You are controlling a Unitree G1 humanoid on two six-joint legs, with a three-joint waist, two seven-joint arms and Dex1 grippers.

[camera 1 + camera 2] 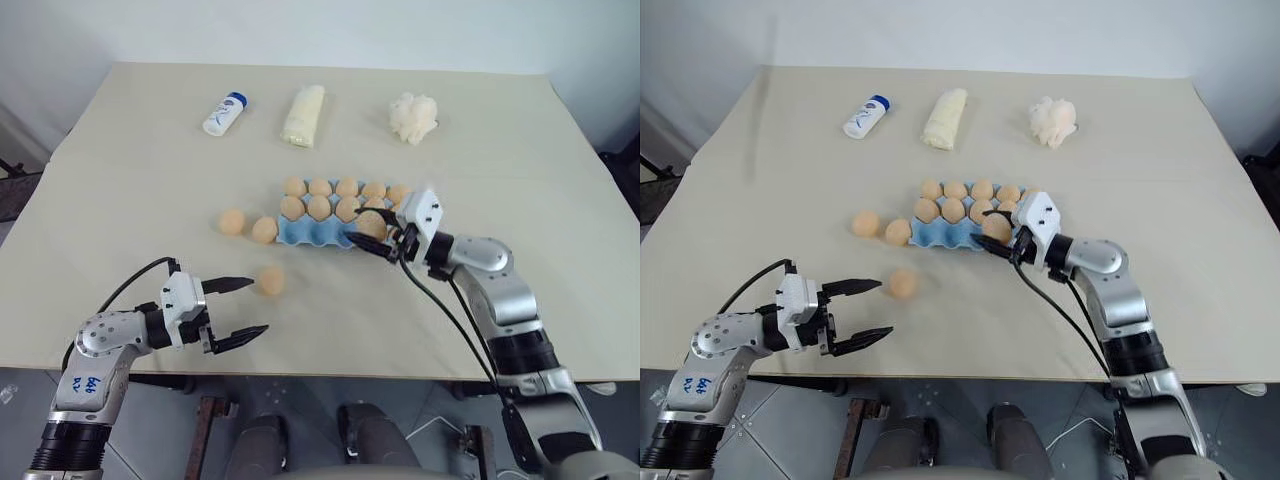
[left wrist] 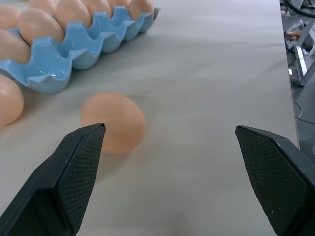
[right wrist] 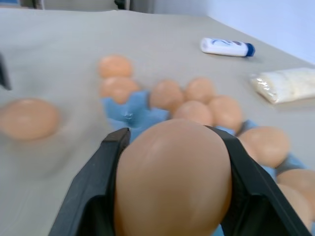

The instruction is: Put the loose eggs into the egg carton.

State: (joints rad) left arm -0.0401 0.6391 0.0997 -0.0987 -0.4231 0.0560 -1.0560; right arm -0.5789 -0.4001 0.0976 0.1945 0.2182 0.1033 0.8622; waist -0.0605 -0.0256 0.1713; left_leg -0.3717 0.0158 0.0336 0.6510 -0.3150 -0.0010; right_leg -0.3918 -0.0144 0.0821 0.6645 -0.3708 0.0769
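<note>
Eggs: your right claw gripped one at the carton; three lay loose on the desk toward its left edge; left claw gaped empty.

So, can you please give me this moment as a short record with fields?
left gripper: open, beside a loose egg, not touching
right gripper: fingers shut on an egg, at the egg carton's near edge
eggs on table: three, one at carton's left end
far side: bottle, cloth roll, white lump
</note>
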